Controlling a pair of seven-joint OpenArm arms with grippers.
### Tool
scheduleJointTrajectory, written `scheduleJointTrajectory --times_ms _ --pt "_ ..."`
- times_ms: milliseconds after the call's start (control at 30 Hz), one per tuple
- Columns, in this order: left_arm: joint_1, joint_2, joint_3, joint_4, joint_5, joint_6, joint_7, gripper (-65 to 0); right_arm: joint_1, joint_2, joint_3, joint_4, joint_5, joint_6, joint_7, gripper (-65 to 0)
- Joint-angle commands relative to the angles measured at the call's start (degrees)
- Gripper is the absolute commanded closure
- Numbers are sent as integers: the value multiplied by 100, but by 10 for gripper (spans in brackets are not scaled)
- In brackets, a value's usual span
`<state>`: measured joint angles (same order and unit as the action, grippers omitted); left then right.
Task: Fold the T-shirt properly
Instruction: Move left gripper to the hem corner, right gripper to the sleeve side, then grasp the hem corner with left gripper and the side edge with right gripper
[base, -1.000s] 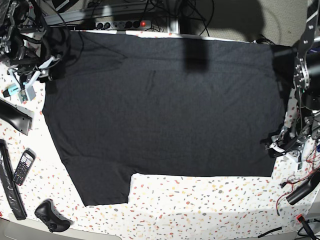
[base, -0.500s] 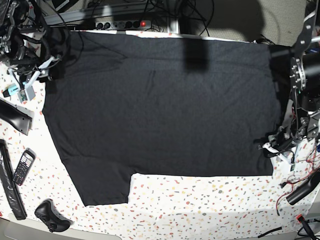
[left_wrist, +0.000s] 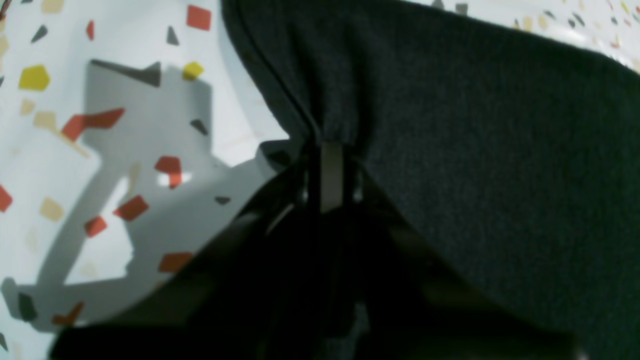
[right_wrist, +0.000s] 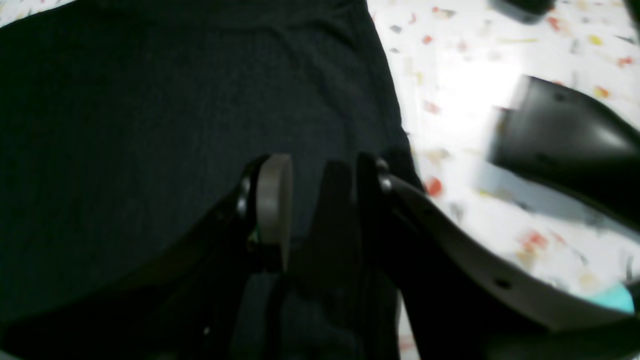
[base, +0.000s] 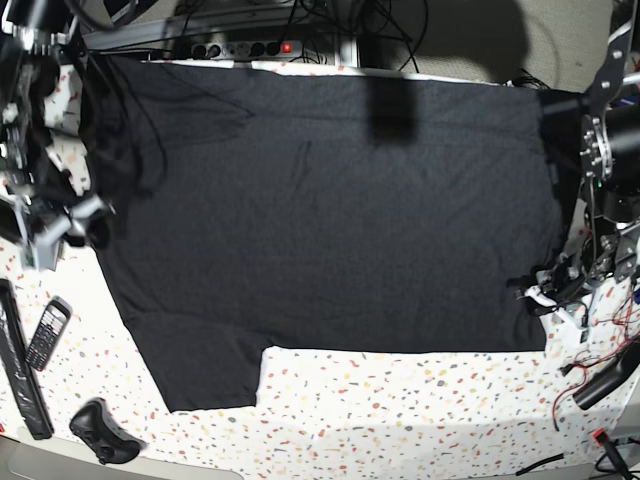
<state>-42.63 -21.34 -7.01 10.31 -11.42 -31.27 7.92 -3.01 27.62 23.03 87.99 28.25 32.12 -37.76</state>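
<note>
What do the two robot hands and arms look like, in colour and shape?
Both hands are black, with curved black fingers and flat grey pads: the left hand and the right hand. In the base view, white parts show near each hand, and the left arm has a bare metal frame with round holes.

No words, brands, numbers or signs can be read in any of the views. The phone (base: 46, 335) lying at the near left of the table (base: 400, 400) has a keypad and a small screen, but both are too small to make out. The power strip (base: 245, 47) at the far edge shows only a red light, with no lettering that can be read.
</note>
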Motion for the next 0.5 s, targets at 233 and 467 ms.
scheduleJointTrajectory --times_ms 233,467 --pt "-131 -57 -2 66 7 -28 105 0 2721 474 -1215 -1947 -278 -372 -208 -217" --pt "-131 -59 -2 66 7 -28 125 0 4981 431 -2315 -4850 -1021 -387 -256 -272"
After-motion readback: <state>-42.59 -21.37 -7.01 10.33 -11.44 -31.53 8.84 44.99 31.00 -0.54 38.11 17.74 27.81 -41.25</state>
